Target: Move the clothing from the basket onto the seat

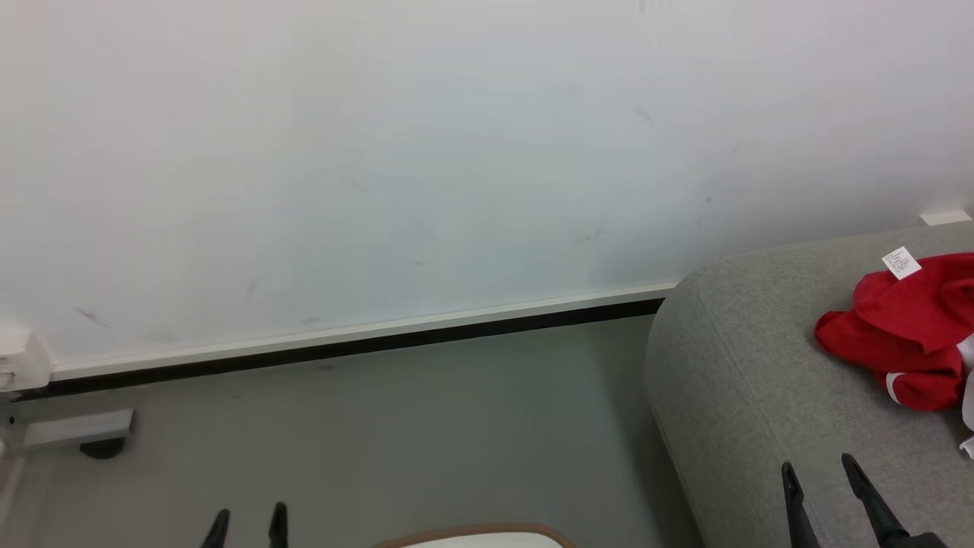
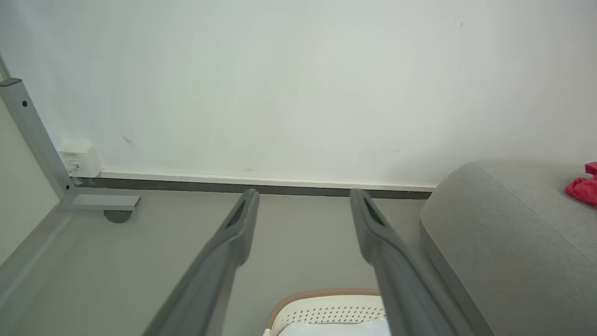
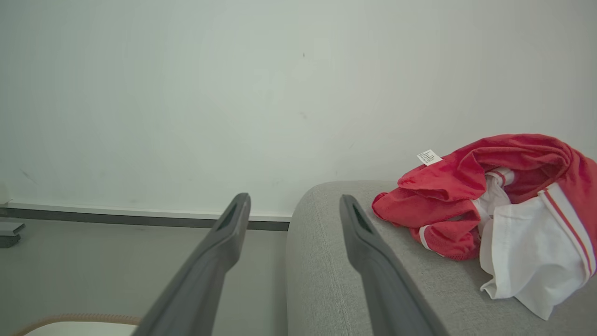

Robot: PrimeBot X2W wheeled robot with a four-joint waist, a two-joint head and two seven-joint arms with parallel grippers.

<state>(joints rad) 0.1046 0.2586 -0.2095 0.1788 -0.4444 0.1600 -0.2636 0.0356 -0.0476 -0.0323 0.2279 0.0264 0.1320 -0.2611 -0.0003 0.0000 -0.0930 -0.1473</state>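
A heap of red clothing [image 1: 905, 335] with white trim and a white label lies on the light grey seat [image 1: 753, 396] at the right; it shows larger as the clothing [image 3: 494, 205] on the seat [image 3: 326, 261] in the right wrist view, with a white piece at its near side. The white basket [image 2: 326, 312] with a tan rim lies low, between the two grippers; its rim [image 1: 479, 533] peeks in at the bottom edge. My left gripper [image 1: 247, 521] is open above the floor. My right gripper [image 1: 822, 468] is open over the seat's front, short of the clothing.
A pale wall with a dark skirting strip [image 1: 342, 346] runs across the back. A grey metal frame foot with a castor [image 1: 84, 434] stands at the far left beside a white box [image 2: 79, 156] on the wall. Grey floor [image 1: 380, 434] lies between it and the seat.
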